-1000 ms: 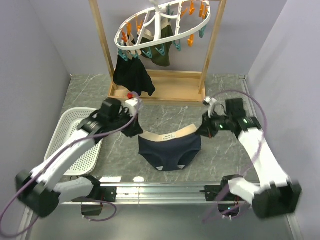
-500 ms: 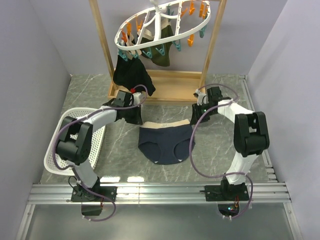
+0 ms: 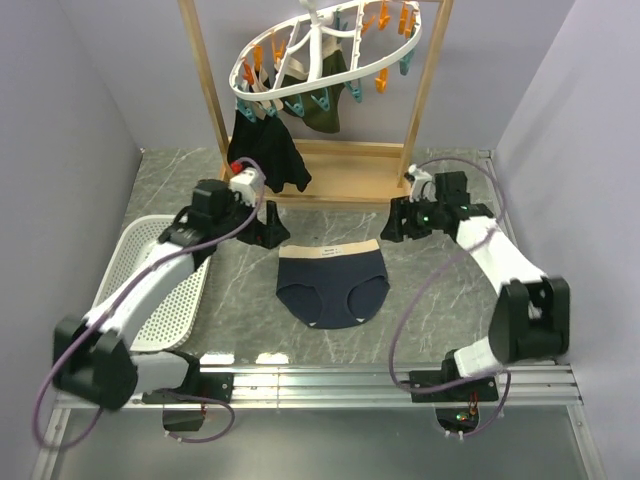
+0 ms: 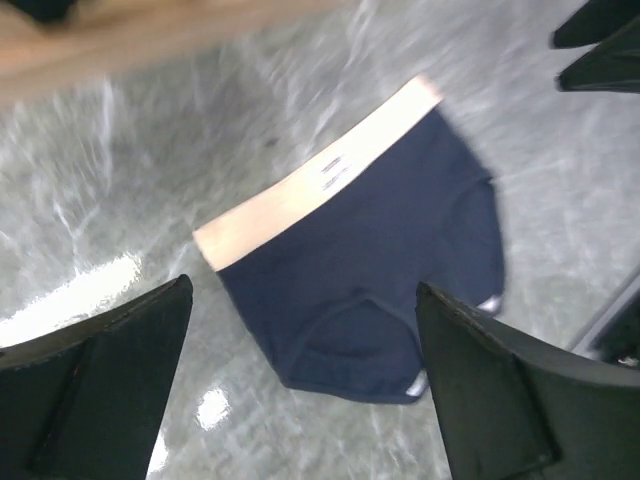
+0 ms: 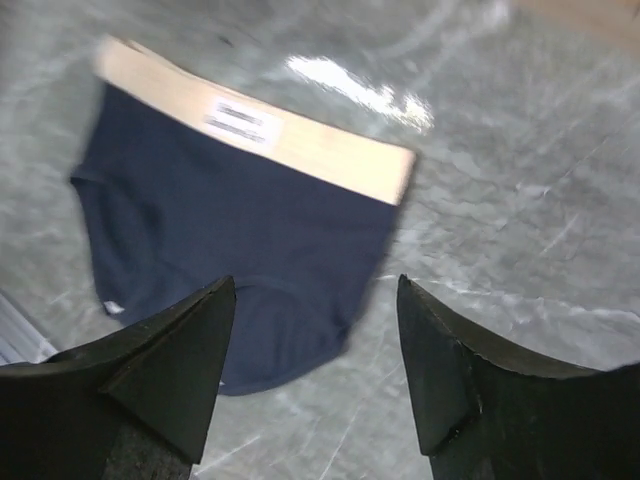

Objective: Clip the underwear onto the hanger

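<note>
Top external: underwear (image 3: 332,290) flat between left pincer (image 3: 271,226), right pincer (image 3: 396,220); neither touching.

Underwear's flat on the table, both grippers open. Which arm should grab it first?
Right, narrowly: the right gripper hangs open just beside the waistband corner of the underwear; the left gripper is open too, but looks slightly farther off.
</note>
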`<state>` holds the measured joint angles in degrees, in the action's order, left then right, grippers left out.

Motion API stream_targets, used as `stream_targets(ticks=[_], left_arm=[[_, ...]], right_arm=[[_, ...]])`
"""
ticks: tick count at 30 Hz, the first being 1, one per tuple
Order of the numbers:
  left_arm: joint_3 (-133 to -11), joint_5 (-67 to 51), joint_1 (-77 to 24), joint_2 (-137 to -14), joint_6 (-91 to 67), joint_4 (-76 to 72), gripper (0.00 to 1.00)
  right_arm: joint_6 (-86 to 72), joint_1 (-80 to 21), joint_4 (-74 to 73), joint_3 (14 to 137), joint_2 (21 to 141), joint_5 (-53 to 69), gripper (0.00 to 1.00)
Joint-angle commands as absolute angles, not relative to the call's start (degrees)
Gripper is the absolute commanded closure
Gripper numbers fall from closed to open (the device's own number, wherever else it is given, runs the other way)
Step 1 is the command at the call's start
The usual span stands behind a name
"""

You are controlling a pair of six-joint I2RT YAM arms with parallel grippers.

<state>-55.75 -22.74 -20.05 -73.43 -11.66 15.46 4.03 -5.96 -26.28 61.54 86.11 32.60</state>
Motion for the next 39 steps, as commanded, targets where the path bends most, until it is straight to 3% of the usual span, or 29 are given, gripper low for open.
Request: stream_targets(ticks=[1,6,9,10,12,15,26,35,39], left_arm=[[-54.84,-24.52,-19.95,-64.97,-12.30,17.74,0.01],[-57.30,-19.26,-19.86,-57.33,-15.11,22.23,0.01],[-57.92,-18.03,-19.78,-53.97,-15.73,20.49,0.01],[-58.09,-16.71,-19.78,-52.22,-16.78,19.09,0.01],[-57.83,-11.09,-19.78,-50.63,-21.35,14.44,0.01],[-63.09,-12.65,-19.78,-52.46,-18.29,12.49,0.02],[-72.76,-11.43,-19.86,-63.71,-28.99,-9.74,0.21],[-73.04,-5.01,-21.09,-70.57,-35.15,-18.27,0.33],[-72.95,-0.36,-24.25,-72.07,-34.28,-19.95,0.41]], right_arm=[[3.51,-5.63,-23.47,60.21,75.61,34.72,0.27],[1.68,-5.45,-18.83,56.43,60.33,27.35,0.10],[0.09,-5.54,-11.55,52.92,53.99,21.54,0.09],[0.17,-5.54,-10.90,52.56,53.01,22.06,0.04],[2.54,-5.54,-12.04,54.13,51.86,27.32,0.02],[2.29,-6.15,-11.87,57.30,52.73,34.44,0.01],[-4.04,-16.51,-0.09,69.23,63.09,26.90,0.04],[-6.15,-23.81,10.54,70.39,67.05,16.89,0.15],[-6.51,-26.71,14.06,70.05,68.90,13.28,0.25]])
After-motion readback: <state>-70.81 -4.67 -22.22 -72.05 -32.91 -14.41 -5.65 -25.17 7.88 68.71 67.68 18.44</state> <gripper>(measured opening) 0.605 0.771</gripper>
